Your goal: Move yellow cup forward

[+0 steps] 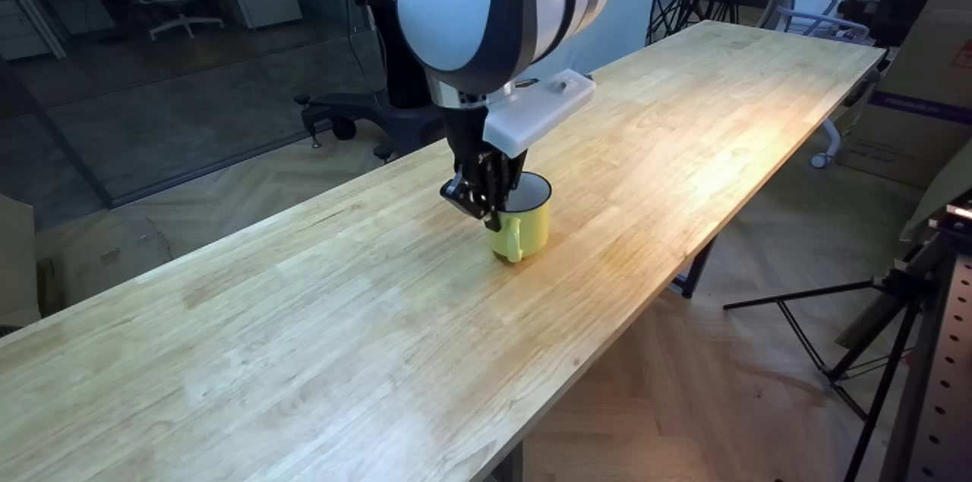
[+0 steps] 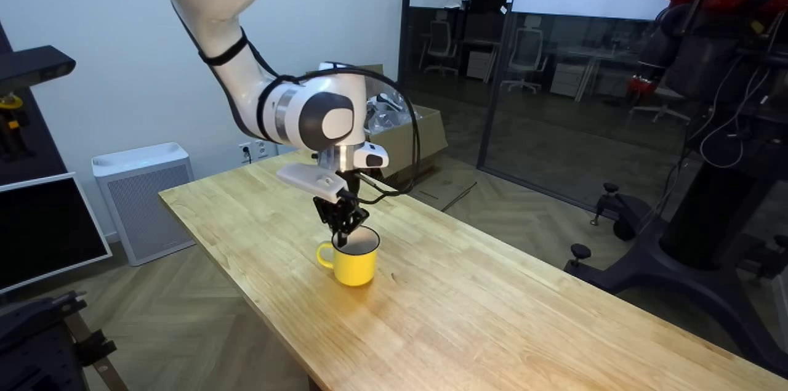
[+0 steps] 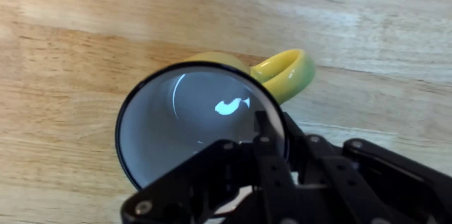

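Note:
The yellow cup (image 1: 534, 233) has a white inside and a dark rim line. It is upright or nearly so at the long wooden table (image 1: 319, 330); whether its base touches the wood is hard to tell. It also shows in an exterior view (image 2: 355, 269), with its handle to the left. My gripper (image 1: 498, 221) points down at the cup's rim. In the wrist view the cup (image 3: 197, 104) fills the middle, handle to the upper right. One finger of my gripper (image 3: 274, 118) is inside the cup and one outside, shut on the wall near the handle.
A black wheeled base (image 2: 665, 274) stands beyond the table's far long edge. A cardboard box (image 2: 418, 138) and an air purifier (image 2: 148, 206) stand by the table's end. A black tripod (image 1: 843, 368) stands off the near edge. A cable loops from my arm.

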`<state>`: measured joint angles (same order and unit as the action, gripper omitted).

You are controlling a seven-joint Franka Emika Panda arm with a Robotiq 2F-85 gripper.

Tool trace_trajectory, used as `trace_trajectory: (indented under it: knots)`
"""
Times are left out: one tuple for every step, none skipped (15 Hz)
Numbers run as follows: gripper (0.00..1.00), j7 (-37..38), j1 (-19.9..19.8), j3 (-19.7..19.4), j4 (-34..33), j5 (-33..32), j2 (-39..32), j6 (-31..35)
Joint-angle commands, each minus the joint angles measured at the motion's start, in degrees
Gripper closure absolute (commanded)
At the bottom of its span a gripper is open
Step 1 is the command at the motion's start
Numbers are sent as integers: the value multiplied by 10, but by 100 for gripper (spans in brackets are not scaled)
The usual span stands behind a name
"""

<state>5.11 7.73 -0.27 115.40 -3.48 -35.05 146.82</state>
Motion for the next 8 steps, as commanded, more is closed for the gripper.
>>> trace_trajectory:
  knots:
    - [97, 62, 28, -9, 83, -4, 59, 57]
    - [97, 71, 34, -11, 95, -5, 64, 71]
    - [97, 78, 39, -12, 106, -4, 70, 81]
    - [97, 82, 41, -12, 115, -3, 75, 91]
    - [97, 83, 40, -10, 123, 1, 79, 97]
    - [97, 85, 42, -11, 129, 2, 82, 100]
    - [97, 85, 40, -9, 133, 4, 84, 100]
    - [97, 83, 39, -8, 138, 5, 87, 100]
